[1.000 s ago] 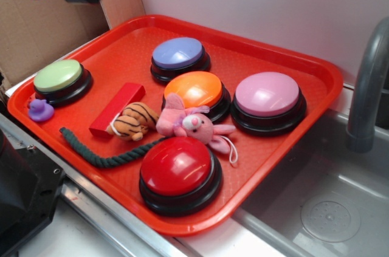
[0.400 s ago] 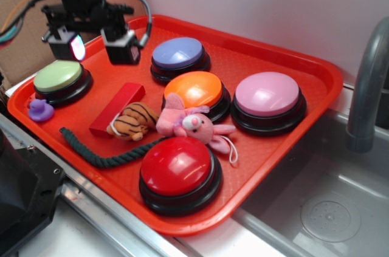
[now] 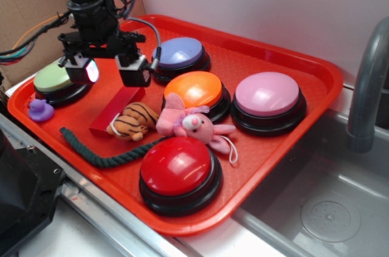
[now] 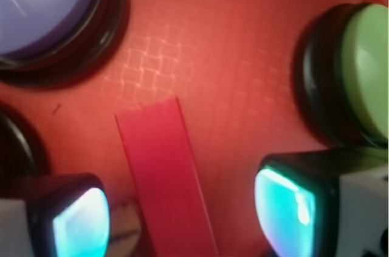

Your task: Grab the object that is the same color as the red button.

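A big red tray [image 3: 292, 56] holds everything. The red block [image 3: 109, 116] lies flat on it, near the tray's left side. It is long like a bar. Its long way runs from the front left edge up toward the back of the tray, slanting a bit to the right. One end sits right beside a little striped tiger toy [image 3: 130, 121].

The gripper [image 3: 109, 70] hangs over the far end of the block. Its two fingers are spread wide, with nothing between them.

The red button [image 3: 179, 172] sits by the front edge of the tray. A pink plush rabbit [image 3: 191, 124] leans on its back rim.

The side view shows the whole tray: an orange button [image 3: 196, 92], a pink button [image 3: 268, 99], a purple duck [image 3: 41, 110] and a dark green rope [image 3: 97, 154]. The wrist view shows none of those. It looks straight down, and there the block [image 4: 167, 178] lies between the two finger pads [image 4: 285, 202], not touching either. A purple button [image 4: 48, 2] and a green button [image 4: 361, 75] show at its corners.
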### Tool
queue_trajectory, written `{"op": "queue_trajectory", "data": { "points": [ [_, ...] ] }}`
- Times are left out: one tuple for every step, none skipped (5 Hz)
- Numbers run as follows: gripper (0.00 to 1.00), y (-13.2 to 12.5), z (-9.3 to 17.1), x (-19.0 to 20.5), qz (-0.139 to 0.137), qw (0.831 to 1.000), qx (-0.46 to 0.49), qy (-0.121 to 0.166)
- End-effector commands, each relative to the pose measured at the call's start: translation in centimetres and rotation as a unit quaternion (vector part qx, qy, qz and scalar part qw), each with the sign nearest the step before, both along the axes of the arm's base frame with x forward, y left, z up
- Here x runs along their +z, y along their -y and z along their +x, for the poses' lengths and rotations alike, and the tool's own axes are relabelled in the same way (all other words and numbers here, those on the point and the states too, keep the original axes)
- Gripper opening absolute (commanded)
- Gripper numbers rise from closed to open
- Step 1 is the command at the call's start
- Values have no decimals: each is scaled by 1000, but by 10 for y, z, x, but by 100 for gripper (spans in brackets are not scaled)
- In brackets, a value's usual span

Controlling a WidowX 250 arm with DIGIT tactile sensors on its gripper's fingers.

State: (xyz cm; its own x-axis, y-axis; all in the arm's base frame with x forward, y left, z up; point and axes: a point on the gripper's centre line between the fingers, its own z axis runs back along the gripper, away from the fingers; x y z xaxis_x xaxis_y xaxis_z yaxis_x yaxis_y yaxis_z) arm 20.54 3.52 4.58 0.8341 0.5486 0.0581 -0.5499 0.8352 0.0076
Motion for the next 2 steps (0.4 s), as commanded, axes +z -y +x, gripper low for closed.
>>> {"op": "queue_trajectory", "data": {
  "points": [
    [100,-7,6,-13,2,1000,22,21],
    [100,-6,8,-20,-6,1000,22,19]
  ]
}}
